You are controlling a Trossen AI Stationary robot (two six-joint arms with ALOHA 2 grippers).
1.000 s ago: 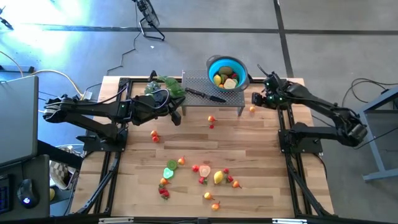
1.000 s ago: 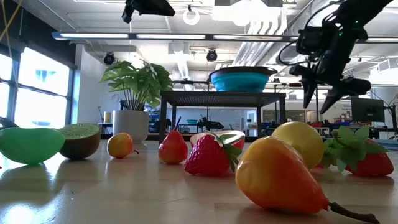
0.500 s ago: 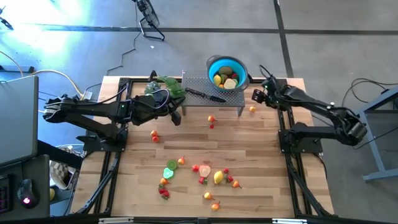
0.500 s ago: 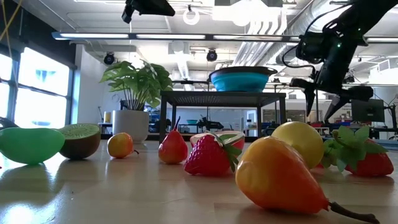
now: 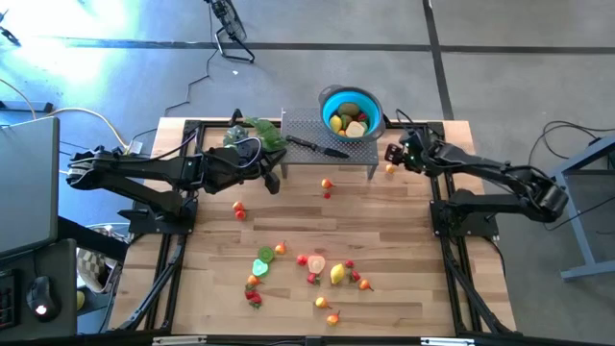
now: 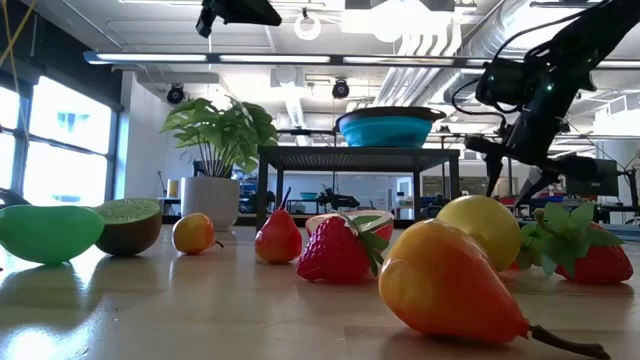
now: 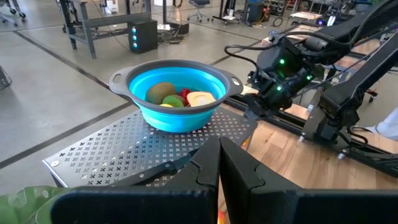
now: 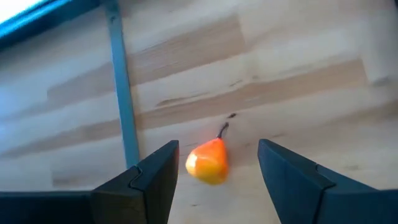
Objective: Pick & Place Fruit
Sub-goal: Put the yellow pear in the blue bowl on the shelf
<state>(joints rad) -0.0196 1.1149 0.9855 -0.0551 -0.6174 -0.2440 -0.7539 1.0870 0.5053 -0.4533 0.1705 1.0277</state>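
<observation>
A small orange pear-shaped fruit (image 8: 208,160) lies on its side on the wooden table, just right of the metal stand (image 5: 303,130). My right gripper (image 8: 217,147) hovers open above this fruit (image 5: 389,170), its fingers to either side without touching it. The blue bowl (image 5: 351,111) stands on the stand's right end with a few fruits inside (image 7: 177,96). More fruits (image 5: 307,269) lie scattered toward the near edge. My left gripper (image 7: 219,155) hangs shut in front of the stand, holding nothing.
A black-handled knife sits on the stand, with a leafy green plant (image 5: 255,133) to the stand's left. Two small fruits (image 5: 327,185) lie before the stand, and another fruit (image 5: 238,207) lies left of centre. Black frame rails (image 5: 437,207) run along both table sides.
My right gripper has come down and slightly toward the table's left, nearing the orange fruit beside the stand, and has tipped to point more steeply downward.
</observation>
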